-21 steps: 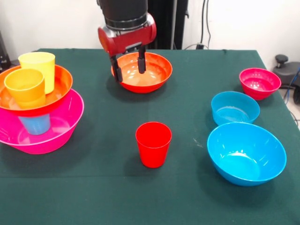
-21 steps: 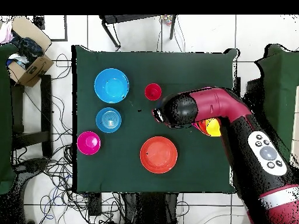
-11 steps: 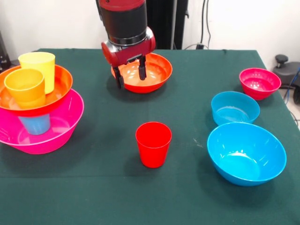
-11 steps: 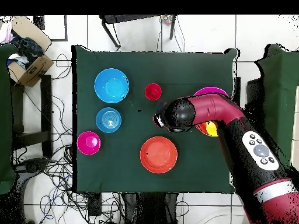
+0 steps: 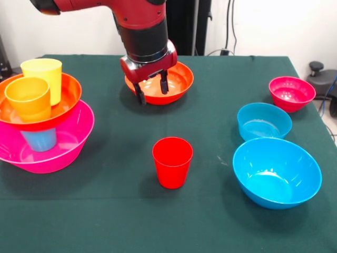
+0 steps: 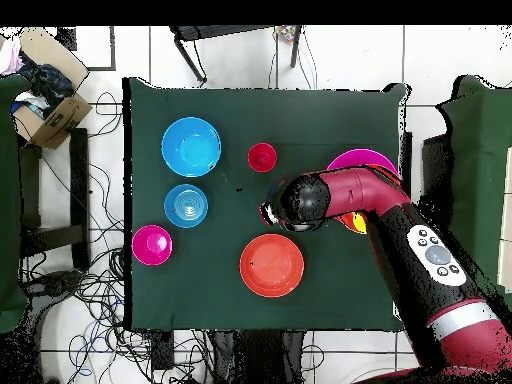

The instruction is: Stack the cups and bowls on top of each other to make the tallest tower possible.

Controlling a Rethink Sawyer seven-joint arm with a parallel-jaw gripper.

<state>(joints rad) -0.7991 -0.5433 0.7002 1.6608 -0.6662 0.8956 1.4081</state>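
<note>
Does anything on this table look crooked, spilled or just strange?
One thing: in the pink bowl, a light blue cup props up an orange-red bowl, which sits tilted and carries two yellow cups. Nothing looks spilled or broken. The open gripper hangs empty.

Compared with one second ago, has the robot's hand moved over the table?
Yes. The hand has shifted away from the red cup, its fingers now lower against the lone orange bowl, which has stayed put.
</note>
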